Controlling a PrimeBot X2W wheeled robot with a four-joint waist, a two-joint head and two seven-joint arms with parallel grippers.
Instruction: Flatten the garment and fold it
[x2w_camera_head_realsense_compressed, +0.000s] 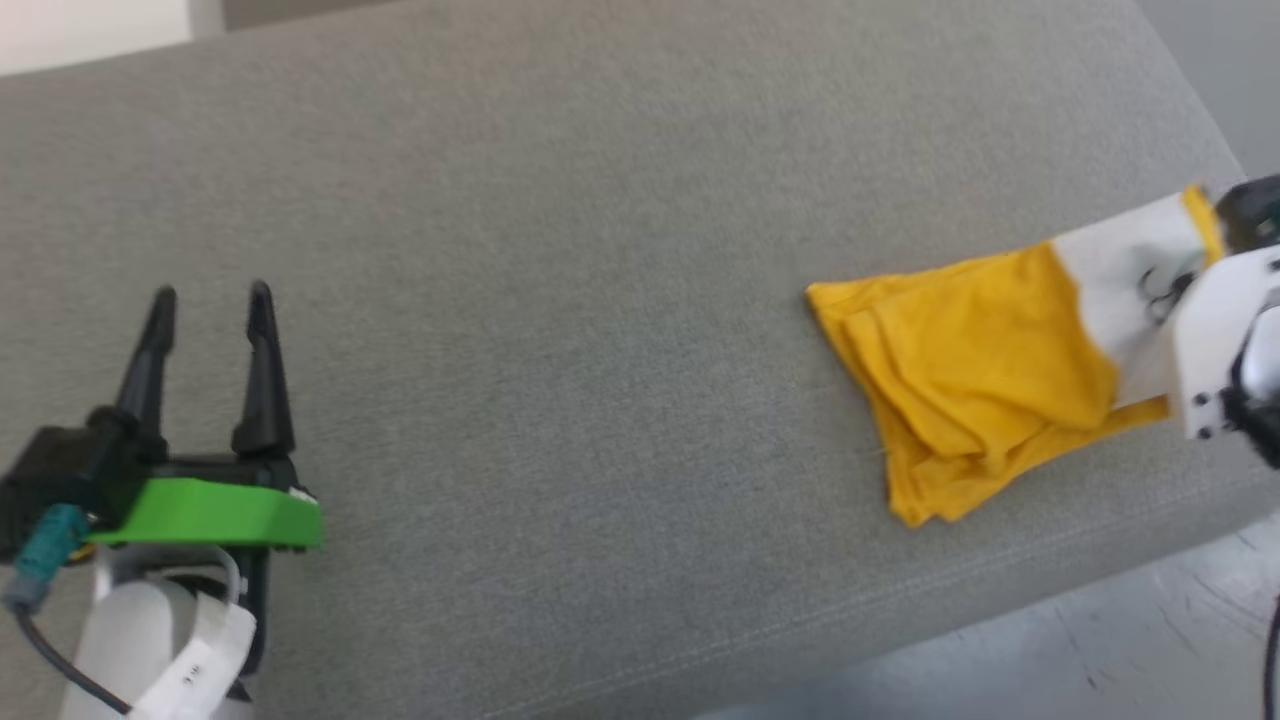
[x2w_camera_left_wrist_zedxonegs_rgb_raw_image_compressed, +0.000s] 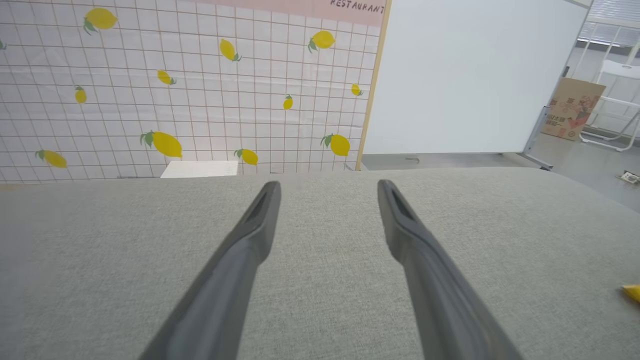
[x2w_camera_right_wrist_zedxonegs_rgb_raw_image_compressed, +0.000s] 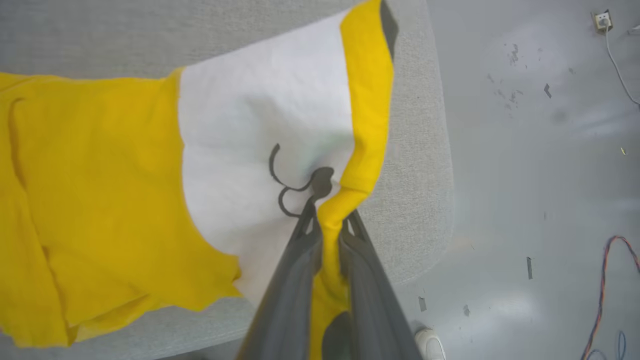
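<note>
- The garment (x2w_camera_head_realsense_compressed: 970, 400) lies bunched at the right end of the worktop (x2w_camera_head_realsense_compressed: 550, 250), near its front edge above the floor (x2w_camera_head_realsense_compressed: 1150, 640); bare surface spreads leftward.
- Its long axis runs left-right, white-printed end rightward.
- The right gripper (x2w_camera_right_wrist_zedxonegs_rgb_raw_image_compressed: 330, 220) pinches that end's yellow edge.
- The left gripper (x2w_camera_head_realsense_compressed: 211, 293) hovers parted and empty, well apart.

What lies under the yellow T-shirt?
The grey cushion lies under the T-shirt and shows beside it. The part directly beneath is covered. The right hand pinches one yellow edge.
</note>
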